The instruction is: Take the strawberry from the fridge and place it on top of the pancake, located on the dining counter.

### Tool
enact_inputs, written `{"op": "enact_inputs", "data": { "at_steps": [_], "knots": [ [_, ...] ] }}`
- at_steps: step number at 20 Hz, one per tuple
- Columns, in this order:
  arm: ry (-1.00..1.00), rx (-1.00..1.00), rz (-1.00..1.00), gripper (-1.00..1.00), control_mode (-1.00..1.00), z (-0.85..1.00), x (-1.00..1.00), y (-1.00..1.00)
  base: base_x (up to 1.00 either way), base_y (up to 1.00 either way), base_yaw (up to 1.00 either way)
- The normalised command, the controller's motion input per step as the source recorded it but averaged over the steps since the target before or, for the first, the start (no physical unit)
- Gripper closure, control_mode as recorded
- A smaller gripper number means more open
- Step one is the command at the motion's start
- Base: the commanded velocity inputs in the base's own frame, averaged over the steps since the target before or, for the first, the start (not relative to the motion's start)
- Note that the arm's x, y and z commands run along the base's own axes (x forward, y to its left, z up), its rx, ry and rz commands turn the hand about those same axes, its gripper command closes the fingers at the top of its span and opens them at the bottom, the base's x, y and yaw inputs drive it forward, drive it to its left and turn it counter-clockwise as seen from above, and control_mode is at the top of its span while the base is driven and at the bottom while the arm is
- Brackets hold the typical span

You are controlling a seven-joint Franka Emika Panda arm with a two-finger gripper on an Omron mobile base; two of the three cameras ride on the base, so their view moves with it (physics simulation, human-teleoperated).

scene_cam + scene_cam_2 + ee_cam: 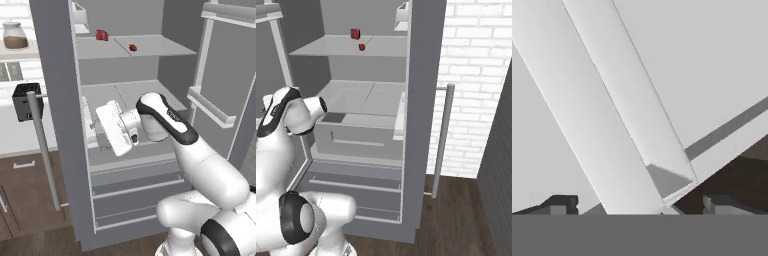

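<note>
Left base view shows you the tiny dark-red strawberry [132, 47] on the upper pale grey shelf [150, 47] of the open matte grey fridge [55, 100], beside a larger blocky red lump [102, 35]. Your tool [637, 206], fingers spread wide and holding nothing, points at the bin on the inside of the fridge's left door.

The fridge's [55, 125] upper shelf [150, 47] carries the strawberry [132, 48] near a blockier red lump [102, 35].

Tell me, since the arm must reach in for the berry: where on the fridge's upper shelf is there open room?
The pale grey upper shelf is bare right of the tiny dark-red strawberry. Its left rear is crowded by the blockier red lump, close to the grey door.
</note>
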Motion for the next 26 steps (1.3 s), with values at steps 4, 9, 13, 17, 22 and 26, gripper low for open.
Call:
{"op": "enact_inputs", "data": {
  "at_steps": [4, 9, 13, 17, 22, 26],
  "knots": [
    [-0.13, 0.0, 0.0, -1.0, -1.0, 0.14, -0.24, 0.05, 0.0, 0.0, 0.0],
    [-0.13, 0.0, 0.0, -1.0, -1.0, 0.32, -0.08, -0.23, 0.0, 0.0, 0.0],
    [-0.12, -0.08, -0.01, -1.0, -1.0, 0.26, 0.0, -0.86, 0.0, 0.0, 0.0],
    [-0.26, -0.56, 0.0, -1.0, -1.0, -0.14, 0.01, -0.9, 0.0, 0.0, 0.0],
    [-0.01, -0.73, 0.03, -1.0, -1.0, -0.17, 0.02, -1.0, 0.0, 0.0, 0.0],
    [0.02, -0.71, 0.18, -1.0, -1.0, -0.3, 0.0, -1.0, 0.0, 0.0, 0.0]
  ]
}}
